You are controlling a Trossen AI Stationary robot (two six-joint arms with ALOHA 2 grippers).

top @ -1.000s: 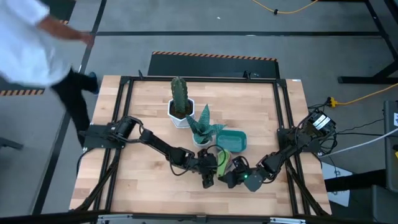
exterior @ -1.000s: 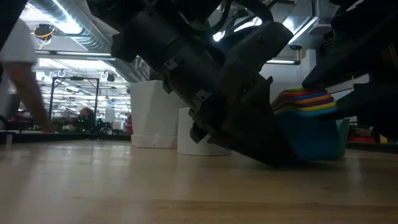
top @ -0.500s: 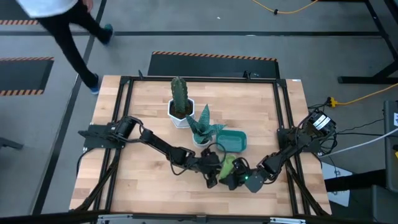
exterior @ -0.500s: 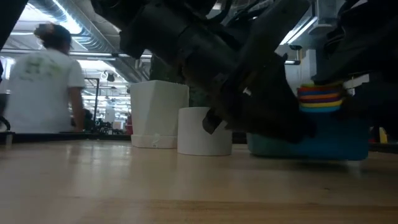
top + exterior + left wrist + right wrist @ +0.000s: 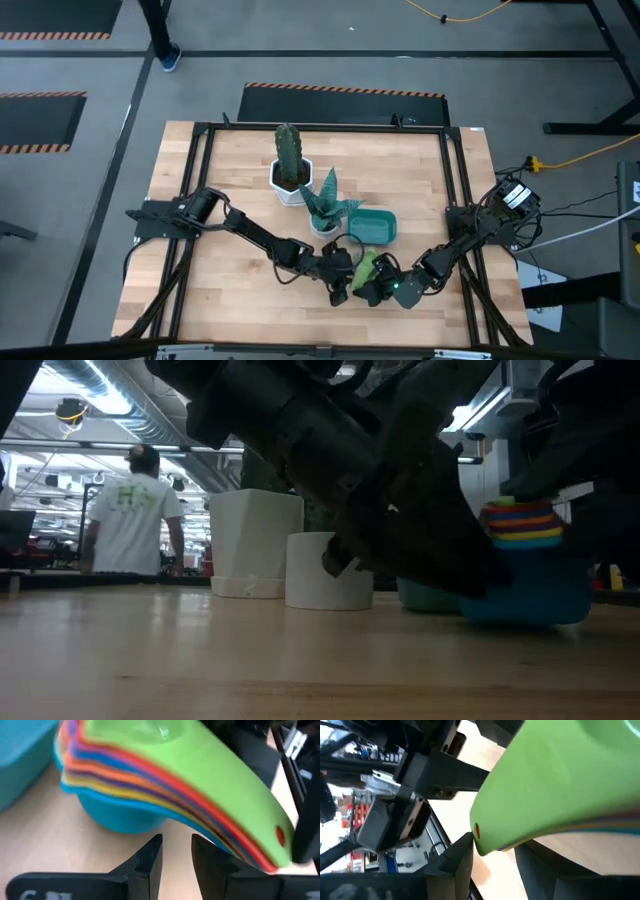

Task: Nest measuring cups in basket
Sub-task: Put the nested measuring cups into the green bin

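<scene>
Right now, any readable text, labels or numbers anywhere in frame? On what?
None fully readable.
Person's white shirt: green print, looks like "H", too blurred to confirm.
Left pincer: pale marks on its body, cut off.
Measuring cups, basket, plant pots: no text visible.

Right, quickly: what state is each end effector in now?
Left end effector: open, holding nothing.
Right end effector: closed on the stacked measuring cups, by their handles.

Light wood table [image 5: 220,300] with a black frame round its edge. Teal basket [image 5: 372,226] sits on it near the middle. Touching or nearly touching the basket's left side is a round white pot [image 5: 324,224], and just beyond that a white hexagonal cactus pot [image 5: 290,183]. The cup stack [image 5: 523,525] rests on the wood just in front of the basket.
</scene>
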